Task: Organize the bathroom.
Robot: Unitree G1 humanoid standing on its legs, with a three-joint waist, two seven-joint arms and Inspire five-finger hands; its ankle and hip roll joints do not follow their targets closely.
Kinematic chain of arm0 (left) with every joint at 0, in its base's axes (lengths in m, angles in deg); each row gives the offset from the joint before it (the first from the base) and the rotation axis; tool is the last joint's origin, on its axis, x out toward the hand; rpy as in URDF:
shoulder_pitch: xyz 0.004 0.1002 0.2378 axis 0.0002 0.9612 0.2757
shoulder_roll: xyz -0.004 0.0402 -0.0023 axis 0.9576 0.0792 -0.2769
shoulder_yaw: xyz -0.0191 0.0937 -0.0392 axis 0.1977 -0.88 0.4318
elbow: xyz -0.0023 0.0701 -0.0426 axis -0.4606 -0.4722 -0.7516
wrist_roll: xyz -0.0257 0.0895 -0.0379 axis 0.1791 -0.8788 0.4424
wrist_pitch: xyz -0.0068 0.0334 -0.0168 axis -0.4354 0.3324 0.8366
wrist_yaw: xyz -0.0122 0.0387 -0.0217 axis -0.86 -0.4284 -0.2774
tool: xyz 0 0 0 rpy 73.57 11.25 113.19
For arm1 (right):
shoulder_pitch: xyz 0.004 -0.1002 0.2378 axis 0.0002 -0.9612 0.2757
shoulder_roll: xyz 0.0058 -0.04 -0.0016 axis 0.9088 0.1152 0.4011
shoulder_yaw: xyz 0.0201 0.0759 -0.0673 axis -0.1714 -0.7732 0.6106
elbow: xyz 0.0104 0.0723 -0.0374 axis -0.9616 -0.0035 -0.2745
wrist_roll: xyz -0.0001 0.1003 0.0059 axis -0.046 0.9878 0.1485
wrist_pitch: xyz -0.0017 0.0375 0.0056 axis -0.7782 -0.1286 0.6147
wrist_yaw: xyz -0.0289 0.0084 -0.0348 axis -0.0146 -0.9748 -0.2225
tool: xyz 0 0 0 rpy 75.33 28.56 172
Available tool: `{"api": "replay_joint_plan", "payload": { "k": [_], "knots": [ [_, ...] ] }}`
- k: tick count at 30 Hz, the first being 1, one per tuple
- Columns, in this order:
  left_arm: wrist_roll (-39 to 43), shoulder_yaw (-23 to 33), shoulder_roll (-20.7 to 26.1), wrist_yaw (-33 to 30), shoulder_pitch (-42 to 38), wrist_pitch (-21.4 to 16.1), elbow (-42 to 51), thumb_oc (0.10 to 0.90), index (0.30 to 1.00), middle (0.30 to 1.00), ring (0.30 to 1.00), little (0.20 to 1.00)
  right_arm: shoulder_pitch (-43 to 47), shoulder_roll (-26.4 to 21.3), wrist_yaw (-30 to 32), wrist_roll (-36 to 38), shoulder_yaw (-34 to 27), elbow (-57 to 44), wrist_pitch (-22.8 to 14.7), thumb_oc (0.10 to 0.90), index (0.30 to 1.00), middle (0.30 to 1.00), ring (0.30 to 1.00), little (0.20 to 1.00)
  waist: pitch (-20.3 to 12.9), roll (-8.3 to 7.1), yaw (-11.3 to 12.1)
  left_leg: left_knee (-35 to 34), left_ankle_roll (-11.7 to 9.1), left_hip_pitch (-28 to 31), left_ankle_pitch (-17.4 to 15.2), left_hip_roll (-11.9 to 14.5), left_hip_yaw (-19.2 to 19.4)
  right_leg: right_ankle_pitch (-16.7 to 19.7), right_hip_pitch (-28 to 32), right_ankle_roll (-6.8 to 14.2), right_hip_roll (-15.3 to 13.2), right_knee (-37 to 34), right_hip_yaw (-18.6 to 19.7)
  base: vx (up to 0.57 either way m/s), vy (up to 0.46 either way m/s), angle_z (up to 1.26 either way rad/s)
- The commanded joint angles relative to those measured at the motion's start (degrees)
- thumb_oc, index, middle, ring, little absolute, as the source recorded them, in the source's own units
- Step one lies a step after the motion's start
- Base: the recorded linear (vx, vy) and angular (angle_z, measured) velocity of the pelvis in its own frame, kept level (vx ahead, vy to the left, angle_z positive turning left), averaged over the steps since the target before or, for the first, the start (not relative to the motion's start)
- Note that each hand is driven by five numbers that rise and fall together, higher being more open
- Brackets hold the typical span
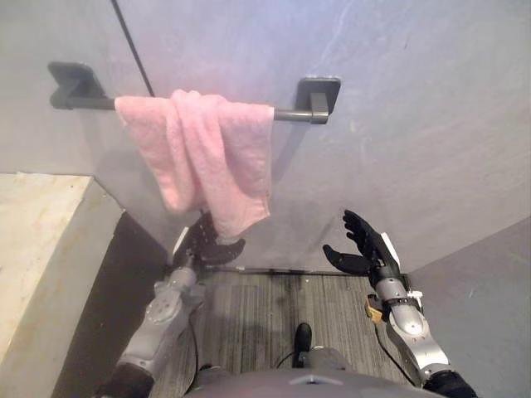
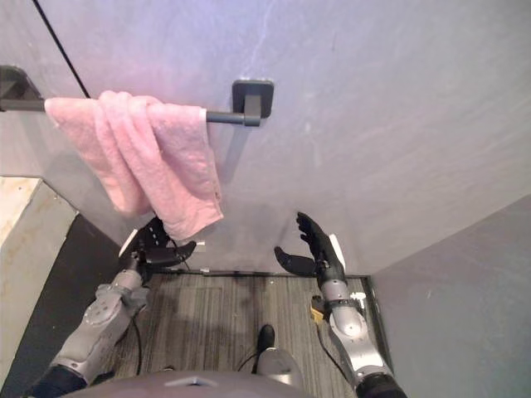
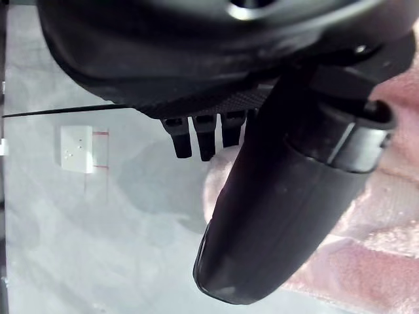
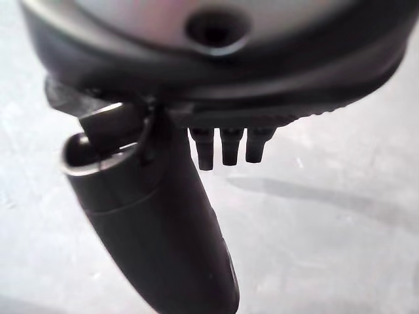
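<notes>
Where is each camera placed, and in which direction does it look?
Left eye view: on the head, looking down at the wall, pink towel on the towel bar, left hand, right hand.
Right eye view: the same scene, slightly beside.
Left wrist view: on the left wrist, facing the wall and towel.
Right wrist view: on the right wrist, facing bare wall.

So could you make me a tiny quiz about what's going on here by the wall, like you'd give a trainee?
1. True or false: the pink towel lies on the floor.
2. Which robot hand is nearer the towel's hanging end? A) left robot hand B) right robot hand
3. Fill in: the towel hangs over a dark ____ fixed to the wall.

Key: 1 false, it is draped up on the wall fitting. 2 A, just below the hanging end. 3 bar.
</notes>
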Motion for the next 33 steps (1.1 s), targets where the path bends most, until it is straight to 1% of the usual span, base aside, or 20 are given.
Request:
{"api": "replay_joint_plan", "payload": {
  "k": [1,2,3,4,5,8,9,11,12,15,16,17,19,21,23,25,27,29,30,33],
  "knots": [
    [-2.1,2.5,0.6,-1.3,-3.5,-9.5,6.4,0.800,0.900,0.900,0.900,0.900,3.7,-2.3,2.0,-0.9,-1.7,-6.7,-8.6,0.800,0.900,0.900,0.900,0.900,-2.1,0.48,-1.1,-4.5,4.3,-0.2,-1.7,-4.8,0.5,-5.4,2.7,4.7,1.1,0.8,2.5,0.04,0.116,-0.21],
    [-2.4,2.6,0.6,-1.7,-3.5,-9.7,6.7,0.800,0.900,0.900,0.900,0.900,3.5,-2.3,2.0,-1.0,-1.8,-7.0,-8.7,0.800,0.900,0.900,0.900,0.900,-2.1,0.65,-1.2,-5.6,4.2,0.1,-1.2,-4.4,0.7,-5.5,2.8,4.8,1.1,0.7,2.5,0.06,0.181,-0.04],
    [-3.1,2.9,0.9,-3.4,-3.9,-10.5,7.9,0.800,0.900,0.900,0.900,0.900,3.3,-2.7,2.8,-1.8,-2.0,-9.4,-9.6,0.800,0.900,0.900,0.900,0.900,-2.1,1.10,-1.5,-7.9,3.4,0.8,0.2,-3.1,0.8,-5.6,3.1,5.3,0.6,0.8,2.3,0.05,0.191,0.14],
    [-3.8,3.1,1.1,-5.3,-4.5,-10.9,8.7,0.800,0.900,0.900,0.900,0.900,3.2,-2.9,3.2,-1.7,-2.1,-11.0,-9.4,0.800,0.900,0.900,0.900,0.900,-2.2,1.17,-1.7,-8.6,3.3,1.2,-0.1,-3.0,0.4,-5.5,2.9,5.7,-0.1,0.9,2.1,0.05,0.248,0.16],
    [-4.6,3.3,1.3,-6.9,-5.2,-11.9,9.4,0.800,0.900,0.900,0.900,0.900,3.3,-2.9,3.8,-1.8,-2.3,-12.1,-10.3,0.800,0.900,0.900,0.900,0.900,-2.4,1.48,-2.1,-10.2,3.1,2.0,0.2,-2.8,0.9,-5.2,2.6,6.3,-0.8,1.1,1.4,0.03,0.184,0.01],
    [-6.0,3.5,1.8,-8.7,-6.4,-12.7,10.6,0.800,0.900,0.900,0.900,0.900,3.7,-2.7,4.6,-2.2,-2.5,-13.7,-10.4,0.800,0.900,0.900,0.900,0.900,-2.8,1.82,-2.6,-11.6,2.6,2.7,0.5,-2.3,2.6,-4.8,2.2,7.1,-1.7,1.4,0.3,0.02,0.121,-0.05],
    [-5.5,3.5,1.8,-8.6,-6.9,-12.3,11.3,0.800,0.900,0.900,0.900,0.900,3.8,-2.6,5.2,-2.8,-2.4,-14.2,-10.7,0.800,0.900,0.900,0.900,0.900,-3.0,1.91,-2.7,-11.9,2.7,2.7,0.4,-2.4,2.8,-4.7,2.0,7.4,-2.1,1.6,-0.1,0.02,0.116,-0.02],
    [-5.4,2.8,1.7,-8.1,-7.2,-12.2,12.6,0.800,0.900,0.900,0.900,0.900,3.7,-2.0,3.0,-0.4,-2.3,-16.9,-9.8,0.800,0.900,0.900,0.900,0.900,-3.1,2.02,-3.1,-11.9,3.0,2.6,-0.1,-2.8,2.9,-4.5,1.3,7.9,-2.7,2.2,-0.5,0.01,0.099,0.00],
    [-5.2,2.7,1.8,-7.5,-7.0,-12.2,12.9,0.800,0.900,0.900,0.900,0.900,3.4,-1.9,3.2,-0.7,-2.4,-17.5,-9.7,0.800,0.900,0.900,0.900,0.900,-3.1,2.02,-3.1,-11.9,3.1,2.6,-0.2,-3.0,2.9,-4.5,1.1,8.0,-2.8,2.4,-0.4,0.01,0.094,0.03],
    [-1.6,1.6,1.7,-2.1,-6.0,-10.4,14.6,0.800,0.900,0.900,0.900,0.900,3.5,-1.3,3.6,-1.3,-2.1,-19.1,-10.0,0.800,0.900,0.900,0.900,0.900,-3.1,1.95,-2.9,-11.9,3.9,2.7,-1.1,-3.9,3.5,-3.8,0.0,8.9,-4.0,3.2,-0.6,-0.01,0.090,0.03],
    [-1.7,0.9,2.0,-1.6,-5.3,-10.9,15.3,0.800,0.900,0.900,0.900,0.900,3.8,-1.3,3.6,-1.2,-2.1,-19.6,-9.9,0.800,0.900,0.900,0.900,0.900,-3.2,1.94,-2.6,-11.9,4.3,2.7,-1.5,-4.3,3.7,-3.6,-0.3,9.3,-4.6,3.5,-0.8,-0.03,0.102,0.03],
    [-1.1,0.3,2.4,-0.9,-4.8,-11.1,16.1,0.800,0.900,0.900,0.900,0.900,4.7,-1.4,5.0,-2.2,-2.0,-19.8,-10.0,0.800,0.900,0.900,0.900,0.900,-3.2,1.93,-2.2,-11.9,4.7,2.6,-1.8,-4.8,3.9,-3.4,-0.6,9.7,-5.1,3.5,-1.0,-0.02,0.089,0.05],
    [-1.3,0.1,2.9,-0.8,-4.3,-11.5,17.0,0.800,0.900,0.900,0.900,0.900,5.5,-1.5,6.0,-2.8,-1.9,-20.4,-9.4,0.800,0.900,0.900,0.900,0.900,-3.2,1.94,-1.8,-11.9,5.0,2.5,-2.0,-5.1,4.0,-3.3,-0.7,9.9,-5.4,3.6,-1.1,-0.02,0.065,0.05],
    [0.1,0.1,3.5,1.1,-3.8,-11.3,18.0,0.800,0.900,0.900,0.900,0.900,6.3,-1.5,6.9,-2.6,-1.8,-20.8,-8.7,0.800,0.900,0.900,0.900,0.900,-3.3,1.90,-1.4,-11.9,5.3,2.4,-2.2,-5.4,4.1,-3.1,-0.9,10.1,-5.8,3.7,-1.3,-0.02,0.055,0.01],
    [0.8,0.1,4.2,1.7,-3.2,-12.8,19.5,0.800,0.900,0.900,0.900,0.900,7.6,-1.5,7.3,-3.1,-1.6,-20.4,-8.6,0.800,0.900,0.900,0.900,0.900,-3.4,1.90,-0.5,-11.9,5.6,2.2,-2.4,-5.9,4.0,-2.7,-0.9,10.3,-6.4,3.6,-1.7,-0.03,0.051,0.00],
    [-0.2,0.3,5.0,1.3,-2.8,-15.2,21.3,0.800,0.900,0.900,0.900,0.900,9.1,-1.6,6.7,-1.1,-1.4,-20.3,-7.9,0.800,0.900,0.900,0.900,0.900,-3.4,1.83,0.4,-11.9,5.9,2.1,-2.7,-6.4,3.9,-2.4,-0.8,10.3,-7.0,3.8,-2.1,-0.02,0.041,0.00],
    [-0.9,0.4,5.0,0.6,-2.5,-15.4,22.6,0.800,0.900,0.900,0.900,0.900,10.1,-1.5,6.4,0.0,-1.4,-19.9,-7.0,0.800,0.900,0.900,0.900,0.900,-3.4,1.58,1.2,-11.9,6.0,2.0,-2.9,-6.7,3.8,-2.2,-0.8,10.2,-7.4,3.9,-2.4,0.00,0.000,0.00],
    [-2.2,0.3,5.5,-1.6,-2.6,-15.4,23.7,0.800,0.900,0.900,0.900,0.900,11.8,-2.1,7.1,0.7,-1.4,-18.9,-6.4,0.800,0.900,0.900,0.900,0.900,-3.5,1.28,2.2,-11.9,6.1,1.9,-3.1,-6.9,3.6,-1.8,-0.6,10.3,-7.9,3.9,-3.0,0.00,0.000,0.00],
    [-2.9,0.2,5.6,-3.5,-2.6,-15.0,23.9,0.800,0.900,0.900,0.900,0.900,12.8,-2.2,7.6,0.7,-1.3,-17.7,-6.4,0.800,0.900,0.900,0.900,0.900,-3.5,1.12,2.7,-11.9,6.2,1.8,-3.1,-7.0,3.6,-1.7,-0.5,10.3,-8.0,3.9,-3.3,0.00,0.000,0.00],
    [-2.3,1.2,5.6,-5.3,-2.6,-14.2,24.1,0.800,0.900,0.900,0.900,0.900,14.3,-2.4,9.4,0.1,-1.4,-16.3,-5.6,0.800,0.900,0.900,0.900,0.900,-3.7,0.82,3.9,-11.9,6.2,1.6,-3.2,-7.1,3.0,-1.6,0.0,10.3,-8.2,3.7,-3.8,-0.02,-0.009,0.02]
  ]
}}
